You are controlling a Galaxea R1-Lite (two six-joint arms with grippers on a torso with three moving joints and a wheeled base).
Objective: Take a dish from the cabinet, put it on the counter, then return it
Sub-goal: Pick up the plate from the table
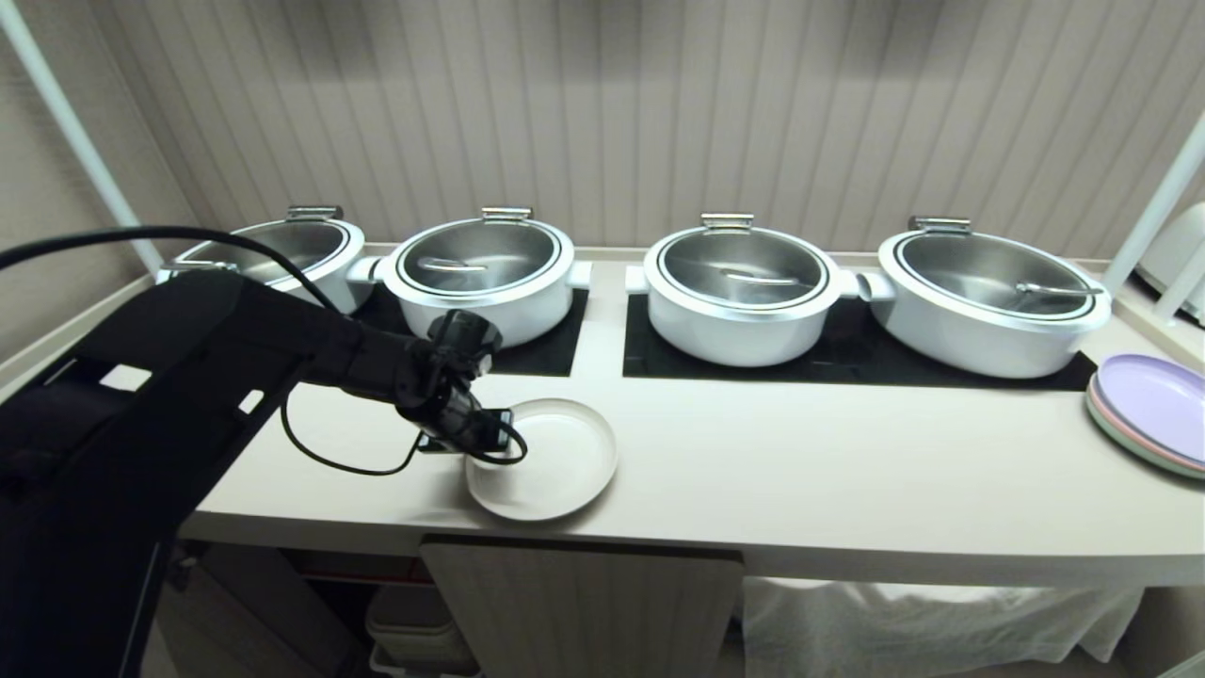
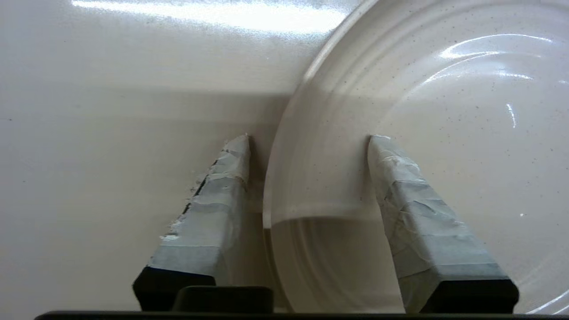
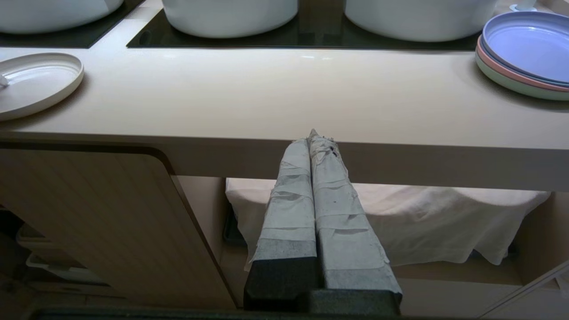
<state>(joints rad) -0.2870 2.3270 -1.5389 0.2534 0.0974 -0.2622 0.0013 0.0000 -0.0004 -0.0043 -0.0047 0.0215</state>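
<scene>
The off-white dish lies flat on the cream counter, near its front edge. My left gripper reaches down over the dish's left rim. In the left wrist view the gripper is open and straddles the rim of the dish: one taped finger stands outside on the counter, the other over the dish's inside. Neither finger presses the rim. The fluted cabinet door shows below the counter. My right gripper is parked shut and empty below the counter edge, with the dish off to one side.
Several white pots with glass lids sit on black panels at the back of the counter. Stacked lavender and green plates lie at the far right. A white cloth hangs under the counter to the right of the cabinet door.
</scene>
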